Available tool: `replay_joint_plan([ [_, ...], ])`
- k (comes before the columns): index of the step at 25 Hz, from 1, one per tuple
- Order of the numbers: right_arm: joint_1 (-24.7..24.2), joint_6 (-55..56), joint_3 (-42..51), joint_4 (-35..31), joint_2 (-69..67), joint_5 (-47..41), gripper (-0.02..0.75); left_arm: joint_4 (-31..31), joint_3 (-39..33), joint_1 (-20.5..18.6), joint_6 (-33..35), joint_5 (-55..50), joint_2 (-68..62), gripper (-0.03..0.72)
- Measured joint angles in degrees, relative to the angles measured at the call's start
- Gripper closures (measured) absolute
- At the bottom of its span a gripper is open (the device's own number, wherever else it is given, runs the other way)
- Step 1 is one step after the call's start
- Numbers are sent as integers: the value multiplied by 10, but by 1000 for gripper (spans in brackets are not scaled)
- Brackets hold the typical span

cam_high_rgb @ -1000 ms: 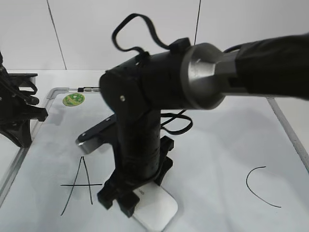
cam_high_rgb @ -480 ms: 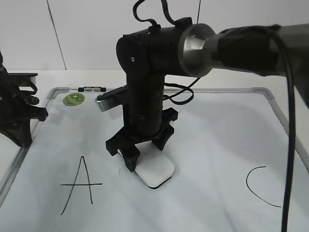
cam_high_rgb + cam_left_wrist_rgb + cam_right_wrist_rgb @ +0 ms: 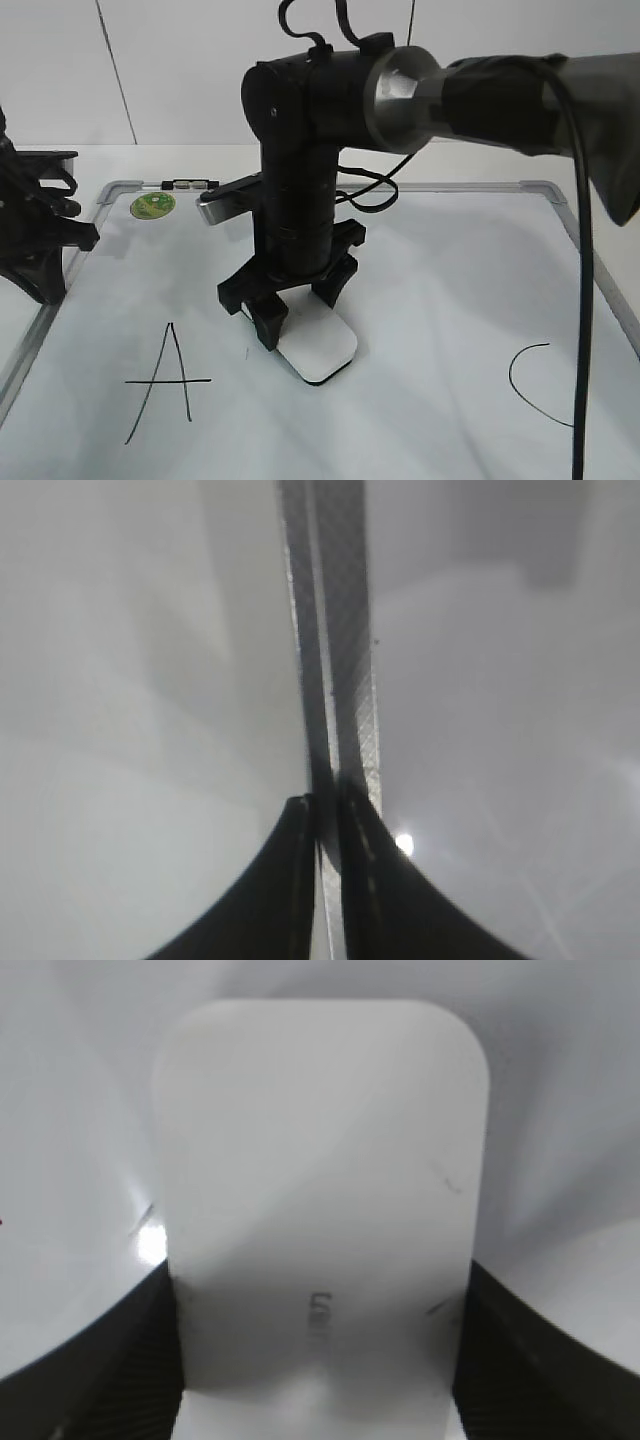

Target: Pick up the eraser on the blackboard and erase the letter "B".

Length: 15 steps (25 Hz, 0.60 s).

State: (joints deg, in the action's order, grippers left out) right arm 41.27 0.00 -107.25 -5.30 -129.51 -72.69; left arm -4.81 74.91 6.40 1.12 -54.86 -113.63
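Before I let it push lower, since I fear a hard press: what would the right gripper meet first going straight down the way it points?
The right gripper points down and is shut on the eraser, which seems to lie flat on the whiteboard. Going on, it would likely just press the eraser into the board.

A robot test bench in a lab, by the look of it. A framed whiteboard (image 3: 470, 300) lies flat on a white table (image 3: 60, 160), with a plain white panelled wall (image 3: 200, 70) on the far side, split by thin dark seams. Two black arms work over the board, one from the right (image 3: 500, 90) with loose cable, one at the left edge (image 3: 35, 230). Hand-drawn marker letters and a green sticker (image 3: 152, 206) mark the board.
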Motion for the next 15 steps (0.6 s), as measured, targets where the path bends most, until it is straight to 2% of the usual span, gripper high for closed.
replay_joint_plan([
  [6, 7, -9, 7, 6, 0, 4, 186, 0, 0, 0, 0, 0, 0, 663],
  [15, 46, -23, 45, 25, 21, 30, 186, 0, 0, 0, 0, 0, 0, 663],
])
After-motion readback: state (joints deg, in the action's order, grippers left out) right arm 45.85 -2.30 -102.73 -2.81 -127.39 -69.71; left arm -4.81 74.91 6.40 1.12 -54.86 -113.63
